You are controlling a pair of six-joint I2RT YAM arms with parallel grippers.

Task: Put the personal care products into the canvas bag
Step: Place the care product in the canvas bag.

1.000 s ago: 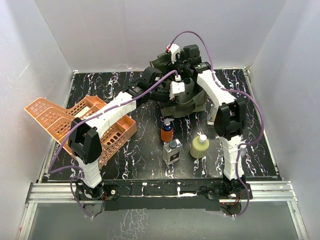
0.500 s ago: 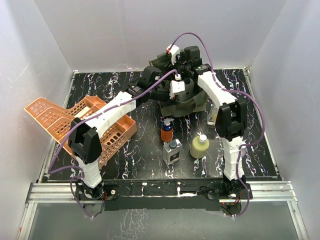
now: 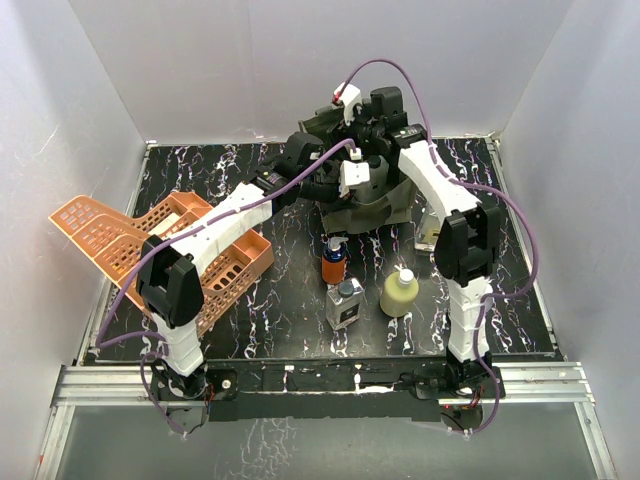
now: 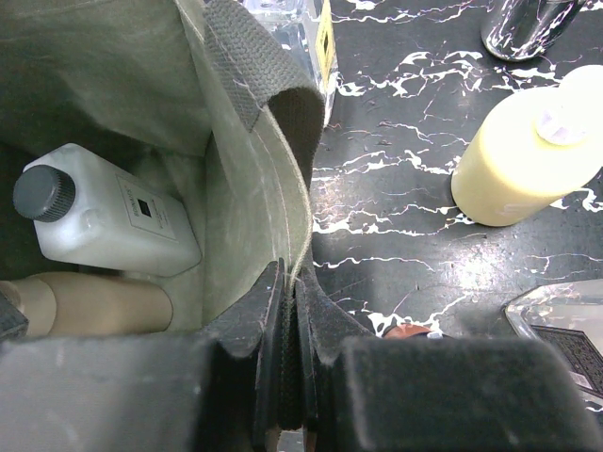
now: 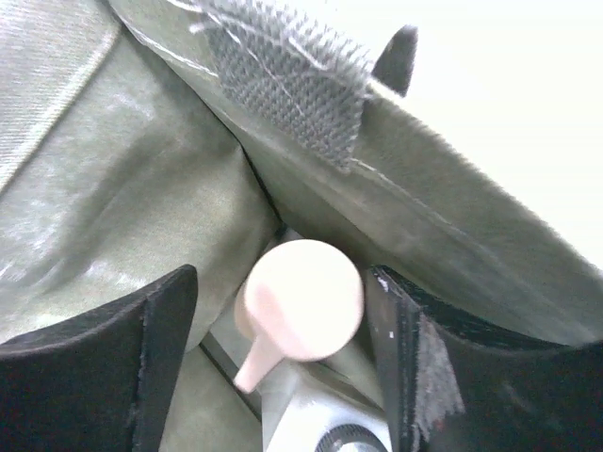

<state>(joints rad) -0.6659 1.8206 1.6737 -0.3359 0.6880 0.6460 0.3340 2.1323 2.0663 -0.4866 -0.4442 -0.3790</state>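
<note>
Canvas bag (image 3: 378,210) stands on the black marbled table (image 3: 500,300), at its far middle, with both arms reaching over it. The left gripper (image 4: 285,311) is pinched tight on the bag's rim, with the olive fabric squeezed flat between its two dark fingers.

The right gripper (image 5: 283,282) is down inside the bag's mouth with its jaws apart. A pale pink pump head (image 5: 301,299) sits between them. There is a clear gap between it and one finger, and it lies very close to the other, though I cannot tell whether they touch.

Inside the bag, on its floor, a white bottle (image 4: 108,226) with a dark cap stands upright. A tan bottle (image 4: 94,303) is just beside it.

Three products are outside the bag, on its near side:
- An orange bottle with a blue top (image 3: 333,262) stands upright just in front of the bag.
- A square clear bottle (image 3: 345,305) stands nearer the arm bases.
- A yellow-green pump bottle (image 3: 399,292) stands to the right of the square clear bottle.

Two orange lattice baskets (image 3: 110,235) sit well to the bag's left, partly under the left arm.
</note>
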